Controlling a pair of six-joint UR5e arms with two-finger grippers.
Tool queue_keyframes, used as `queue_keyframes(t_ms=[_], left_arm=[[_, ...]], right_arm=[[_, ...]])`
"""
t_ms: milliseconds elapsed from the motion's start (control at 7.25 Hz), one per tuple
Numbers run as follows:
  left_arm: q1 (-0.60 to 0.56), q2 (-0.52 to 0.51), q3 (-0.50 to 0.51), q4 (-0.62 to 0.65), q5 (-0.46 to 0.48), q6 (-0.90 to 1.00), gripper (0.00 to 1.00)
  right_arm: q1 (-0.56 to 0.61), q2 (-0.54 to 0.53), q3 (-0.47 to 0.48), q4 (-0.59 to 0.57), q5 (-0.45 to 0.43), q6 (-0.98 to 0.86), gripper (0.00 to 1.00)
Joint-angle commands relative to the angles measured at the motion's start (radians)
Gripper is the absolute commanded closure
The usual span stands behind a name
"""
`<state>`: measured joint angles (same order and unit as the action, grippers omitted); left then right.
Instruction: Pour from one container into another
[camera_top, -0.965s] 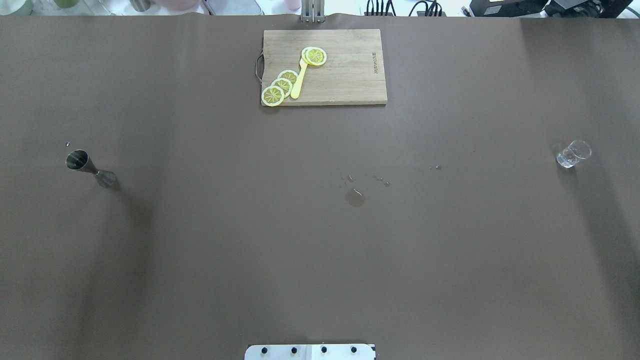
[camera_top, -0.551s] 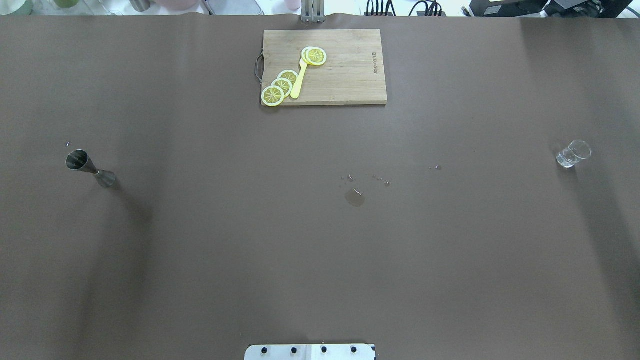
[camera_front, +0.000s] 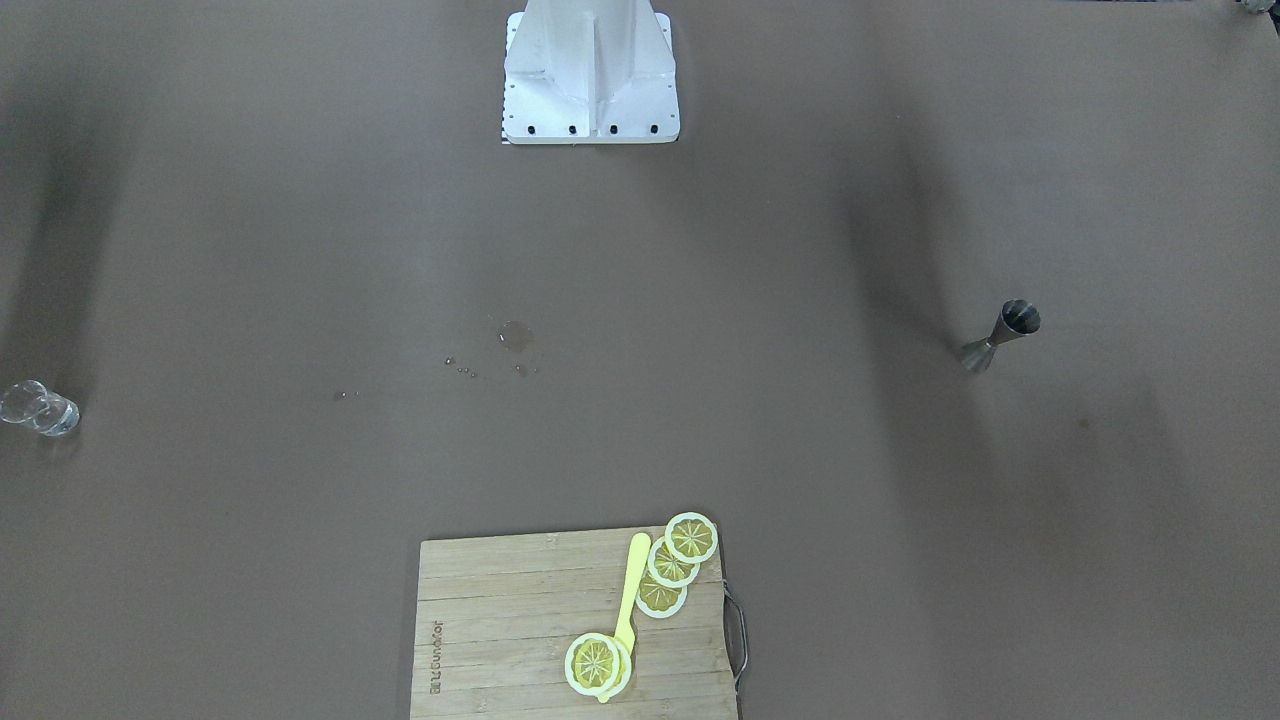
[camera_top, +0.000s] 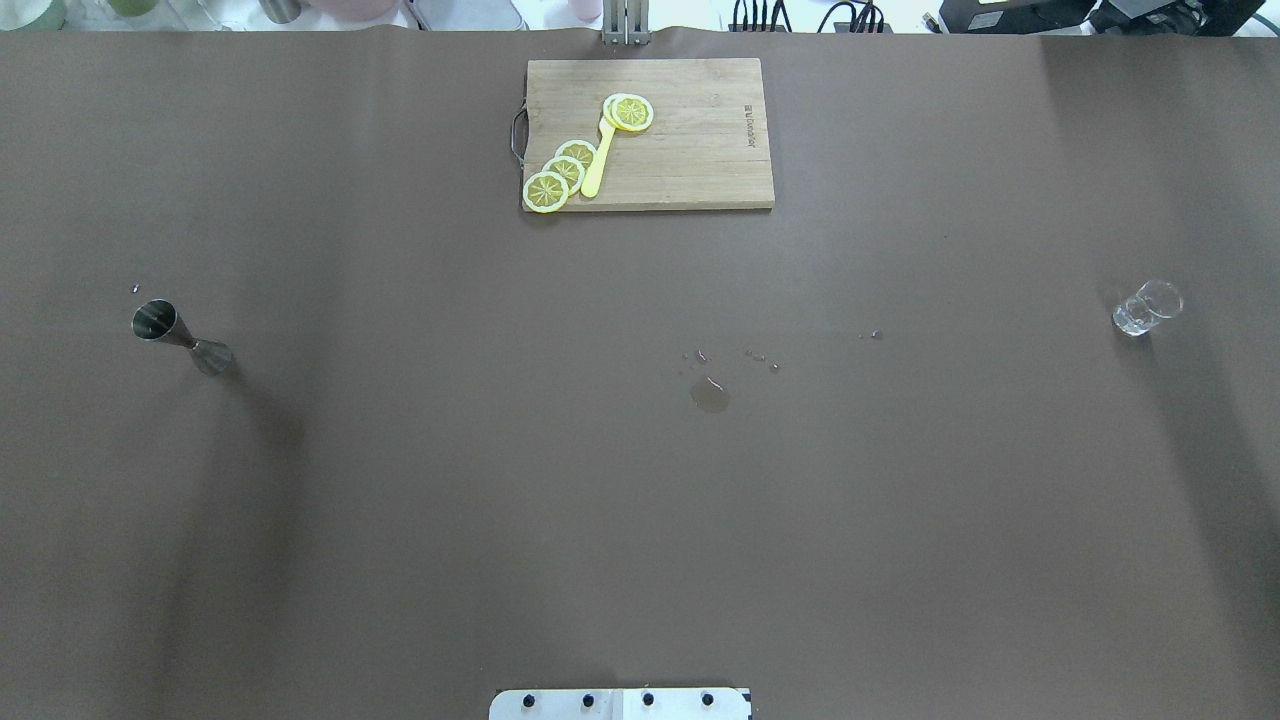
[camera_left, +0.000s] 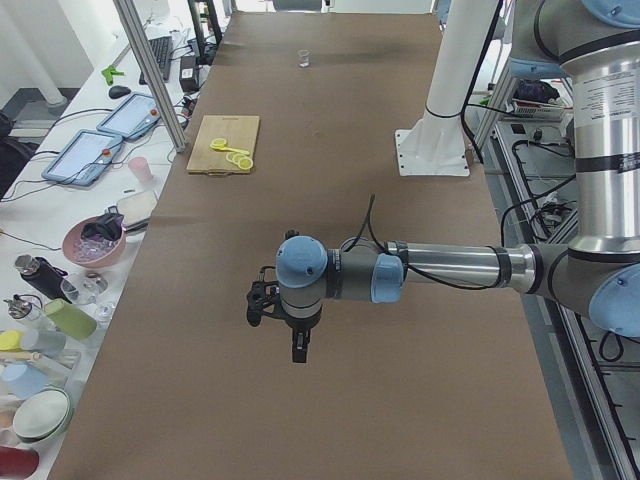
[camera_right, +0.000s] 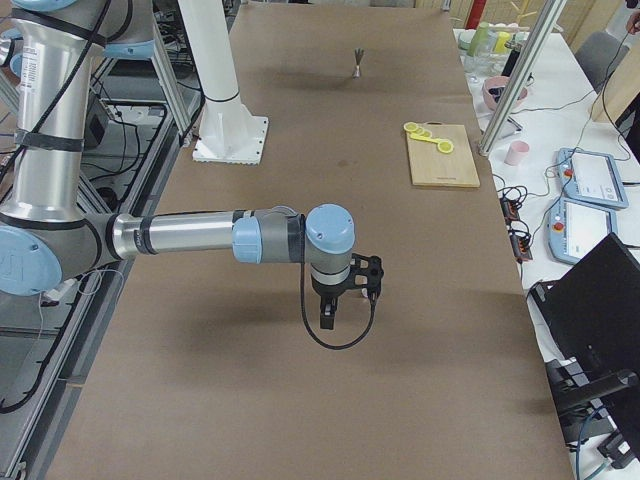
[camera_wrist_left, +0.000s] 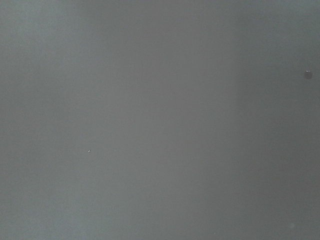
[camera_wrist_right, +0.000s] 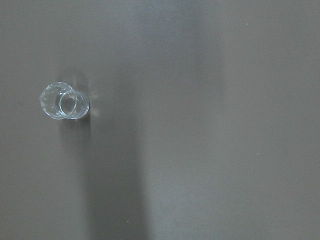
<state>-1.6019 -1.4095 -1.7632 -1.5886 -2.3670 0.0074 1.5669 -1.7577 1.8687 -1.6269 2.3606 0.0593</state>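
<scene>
A steel jigger (camera_top: 180, 335) stands upright at the table's left, also seen in the front view (camera_front: 1000, 335). A small clear shot glass (camera_top: 1147, 307) stands at the far right and shows from above in the right wrist view (camera_wrist_right: 65, 100). Neither gripper appears in the overhead or front views. My left gripper (camera_left: 298, 345) hangs above the table in the left side view, and my right gripper (camera_right: 328, 315) hangs likewise in the right side view. I cannot tell whether either is open or shut. The left wrist view shows only bare table.
A wooden cutting board (camera_top: 690, 150) with lemon slices (camera_top: 562, 172) and a yellow knife (camera_top: 597, 160) lies at the far middle edge. A small puddle (camera_top: 709, 396) and droplets mark the centre. The robot's white base (camera_front: 590, 75) stands at the near edge.
</scene>
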Motion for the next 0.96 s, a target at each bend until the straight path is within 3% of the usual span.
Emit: queue_keyframes(t_ms=[0,138,827], left_arm=[[0.0,-0.011,-0.007,-0.001,-0.032,-0.001,0.02],[0.0,-0.025,-0.007,-0.011,-0.032,-0.001,0.02],[0.0,-0.029,-0.009,-0.138,-0.031,-0.069,0.02]], right_arm=[[-0.001,-0.006,-0.008,0.078,-0.004,-0.134,0.0],[-0.001,-0.009,-0.02,0.138,-0.006,-0.151,0.0],[-0.004,-0.003,-0.06,0.159,-0.001,-0.22,0.0]])
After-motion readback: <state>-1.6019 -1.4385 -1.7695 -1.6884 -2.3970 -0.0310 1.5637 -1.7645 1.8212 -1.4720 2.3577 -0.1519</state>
